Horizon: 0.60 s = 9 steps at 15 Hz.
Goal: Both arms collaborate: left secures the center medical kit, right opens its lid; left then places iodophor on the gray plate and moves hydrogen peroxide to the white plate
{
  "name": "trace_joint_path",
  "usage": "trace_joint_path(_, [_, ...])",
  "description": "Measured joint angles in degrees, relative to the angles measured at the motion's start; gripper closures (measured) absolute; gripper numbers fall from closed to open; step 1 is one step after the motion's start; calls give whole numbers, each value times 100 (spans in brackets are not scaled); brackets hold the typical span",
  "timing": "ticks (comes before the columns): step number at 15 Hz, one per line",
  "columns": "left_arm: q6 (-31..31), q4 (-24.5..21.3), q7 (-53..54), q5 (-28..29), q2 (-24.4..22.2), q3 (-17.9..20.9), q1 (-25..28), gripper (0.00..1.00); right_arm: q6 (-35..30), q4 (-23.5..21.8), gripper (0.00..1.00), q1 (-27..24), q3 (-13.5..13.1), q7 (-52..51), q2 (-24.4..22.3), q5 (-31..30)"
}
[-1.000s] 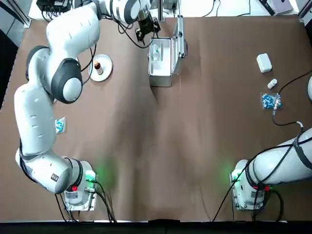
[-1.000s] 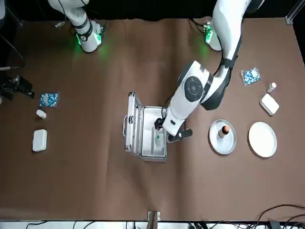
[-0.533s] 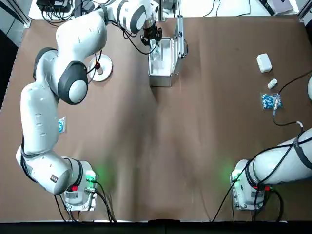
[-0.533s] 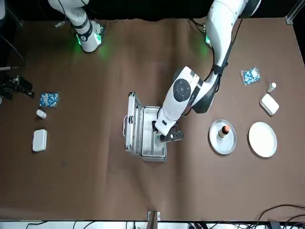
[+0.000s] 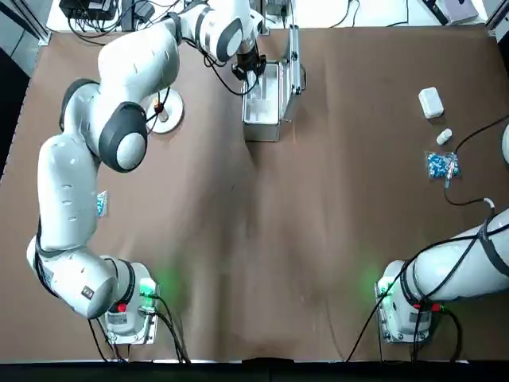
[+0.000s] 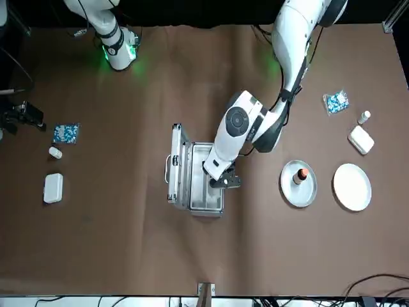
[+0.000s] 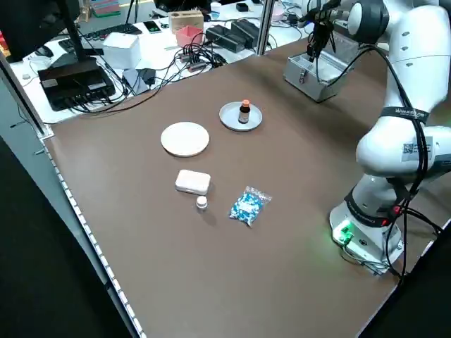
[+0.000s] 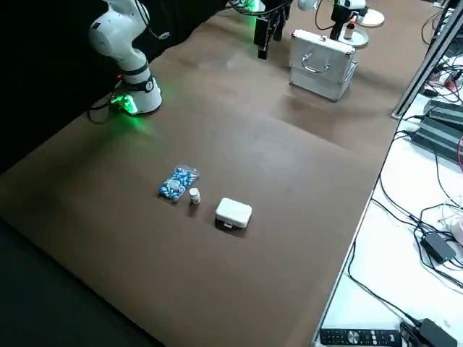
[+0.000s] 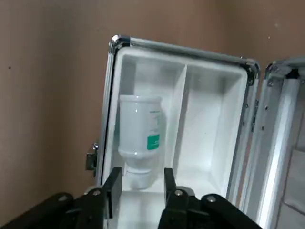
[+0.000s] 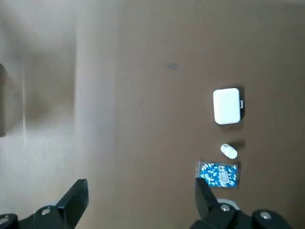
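Moved since a second ago: my left gripper [image 9: 139, 183] has edged further in over the medical kit's open tray and come slightly lower, fingers parted either side of the bottle's cap.
Right gripper [image 10: 138, 200]: mine too, parked high over the table's right side, fingers wide apart, holding nothing.
Kit tray: two compartments split by a white divider; lid [image 6: 175, 164] stands upright on the hinge side.
Near compartment: hydrogen peroxide bottle [image 9: 140, 131], white with a green label, lying on its side, cap toward my left fingers.
Other compartment [image 9: 209, 124]: only bare white lining shows.
Gray plate [image 6: 298, 184]: beside the kit, iodophor bottle [image 6: 300, 175] standing upright on it.
White plate [image 6: 351, 187]: just beyond the gray one, nothing on it.
Far right of table: small white box [image 5: 430, 102], little vial [image 5: 444, 137] and blue packet [image 5: 440, 165], well apart from the kit.
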Motion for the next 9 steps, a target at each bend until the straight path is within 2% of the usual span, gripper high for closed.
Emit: trace_joint_path(9, [0, -4, 3, 92, 179, 14, -84, 53, -90, -7, 1, 15, 5, 0, 0, 0])
